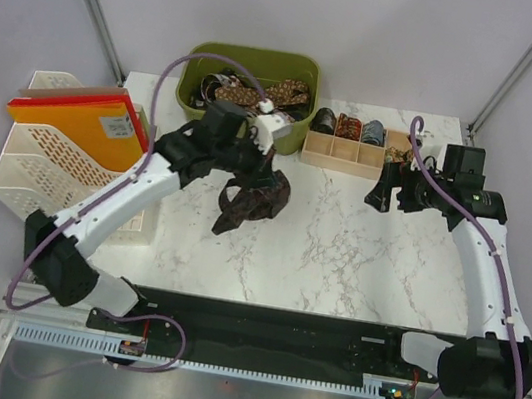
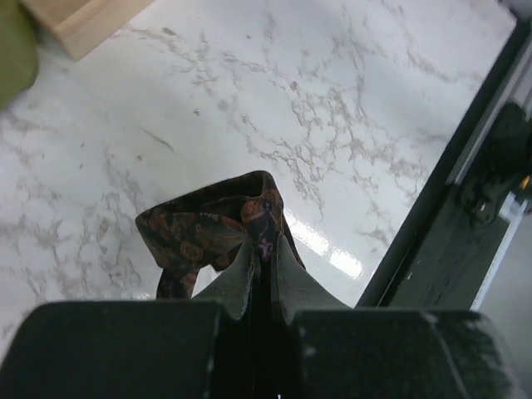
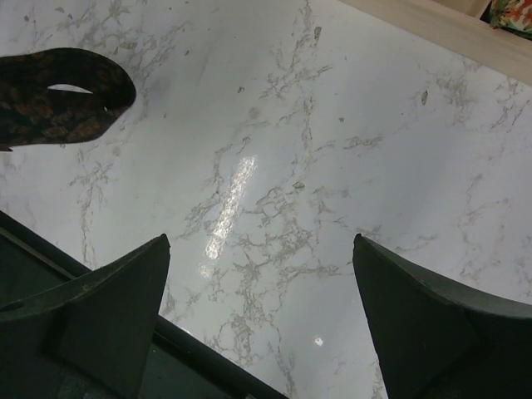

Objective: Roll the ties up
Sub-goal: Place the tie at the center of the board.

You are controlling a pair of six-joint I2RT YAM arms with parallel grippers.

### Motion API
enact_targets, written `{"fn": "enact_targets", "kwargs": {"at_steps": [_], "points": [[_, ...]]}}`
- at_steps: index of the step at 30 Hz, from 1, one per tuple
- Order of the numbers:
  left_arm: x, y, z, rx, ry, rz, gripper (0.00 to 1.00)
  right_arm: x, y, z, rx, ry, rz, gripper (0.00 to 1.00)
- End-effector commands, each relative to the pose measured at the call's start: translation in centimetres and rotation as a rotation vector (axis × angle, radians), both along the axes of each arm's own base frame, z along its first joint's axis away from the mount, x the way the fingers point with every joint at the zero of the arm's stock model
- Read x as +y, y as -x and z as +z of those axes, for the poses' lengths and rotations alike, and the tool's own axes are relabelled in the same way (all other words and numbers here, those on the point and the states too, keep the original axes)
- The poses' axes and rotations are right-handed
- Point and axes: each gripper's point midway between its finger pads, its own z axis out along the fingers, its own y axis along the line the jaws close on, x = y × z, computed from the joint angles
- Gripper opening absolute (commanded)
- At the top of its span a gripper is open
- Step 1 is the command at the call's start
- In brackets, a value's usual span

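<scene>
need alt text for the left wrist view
The left hand pinches a dark patterned tie, bunched into a loop over a white marble table. A wooden box corner shows top left.

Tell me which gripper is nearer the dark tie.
Left. Left gripper is shut on the tie. Right gripper is open, well off to the tie's right, by the tray.

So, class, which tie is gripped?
The dark brown tie, pinched in the left gripper; the others lie in the green bin or rolled in the wooden tray.
</scene>
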Motion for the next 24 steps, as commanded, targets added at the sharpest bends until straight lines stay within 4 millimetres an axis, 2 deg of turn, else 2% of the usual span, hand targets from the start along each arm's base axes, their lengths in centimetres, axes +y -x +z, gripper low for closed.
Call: {"fn": "enact_targets", "kwargs": {"at_steps": [1,2,3,4,5,6,7,8,9,10,11,12,13,14,15,16,18,19,20,21,23,24], "points": [[-6.6,-0.6,3.8,-0.286,-0.044,-0.335,0.02,-1.4,-1.7,0.2,0.007,-0.030,-0.095,0.98],[-7.7,-0.5,4.6,-0.353,-0.048,-0.414,0.02,-1.7,-1.9,0.6,0.007,-0.045,-0.108,0.98],[-8.8,-0.2,6.4,-0.407,-0.041,-0.483,0.02,-2.9,-2.4,0.6,0.015,-0.058,-0.149,0.98],[-10.8,1.2,5.5,-0.424,-0.054,-0.597,0.02,-3.6,-2.7,0.9,0.016,-0.072,-0.171,0.98],[-11.6,1.6,5.3,-0.546,-0.106,-0.717,0.02,-4.4,-3.0,1.4,0.009,-0.084,-0.191,0.98],[-12.2,2.6,5.0,-0.604,-0.134,-0.796,0.02,-5.6,-3.2,1.6,0.013,-0.111,-0.216,0.98],[-12.3,4.8,3.9,-0.636,-0.178,-0.896,0.03,-6.1,-3.2,1.7,0.017,-0.120,-0.226,0.98],[-12.1,5.2,3.0,-0.774,-0.238,-1.015,0.03,-6.5,-3.0,1.7,0.020,-0.119,-0.221,0.98],[-10.7,6.4,-1.4,-0.749,-0.308,-1.110,0.09,-7.0,-2.9,1.5,0.026,-0.123,-0.219,0.98],[-9.3,6.9,-1.5,-0.901,-0.358,-1.205,0.14,-7.0,-2.5,1.1,0.045,-0.123,-0.209,0.98],[-8.0,7.3,-3.5,-0.928,-0.406,-1.260,0.22,-7.0,-2.1,0.5,0.061,-0.121,-0.200,0.98],[-5.0,8.2,-8.6,-0.860,-0.498,-1.314,0.47,-6.9,-1.8,0.2,0.055,-0.101,-0.168,0.98],[-4.1,7.9,-9.4,-0.888,-0.508,-1.290,0.78,-6.4,-1.3,0.1,0.061,-0.113,-0.139,0.98],[-2.7,8.4,-8.4,-0.935,-0.495,-1.250,0.99,-6.2,-0.8,-0.6,0.070,-0.114,-0.117,0.98],[-0.9,9.5,-10.8,-0.867,-0.486,-1.244,1.00,-5.9,-0.4,-0.5,0.051,-0.107,-0.084,0.98],[-0.1,9.5,-10.7,-0.842,-0.456,-1.184,1.00,-5.6,-0.2,-0.6,0.046,-0.112,-0.063,0.98],[1.5,10.0,-9.5,-0.757,-0.389,-1.025,1.00,-4.9,0.1,-1.2,0.057,-0.107,-0.032,0.98],[2.3,9.4,-8.7,-0.713,-0.348,-0.941,1.00,-4.4,0.0,-1.4,0.054,-0.101,-0.013,0.98],[2.9,9.5,-8.4,-0.608,-0.304,-0.844,1.00,-4.1,-0.2,-1.8,0.060,-0.083,-0.005,0.98],[3.2,9.5,-7.6,-0.570,-0.266,-0.788,0.97,-2.4,-0.1,-2.1,0.065,-0.072,0.050,0.98],[4.5,8.7,-7.2,-0.434,-0.214,-0.631,0.89,-1.0,-0.9,-2.4,0.024,-0.016,0.093,0.98],[4.7,8.5,-6.9,-0.399,-0.174,-0.599,0.88,0.8,-0.9,-2.3,-0.001,0.005,0.150,0.98]]}}
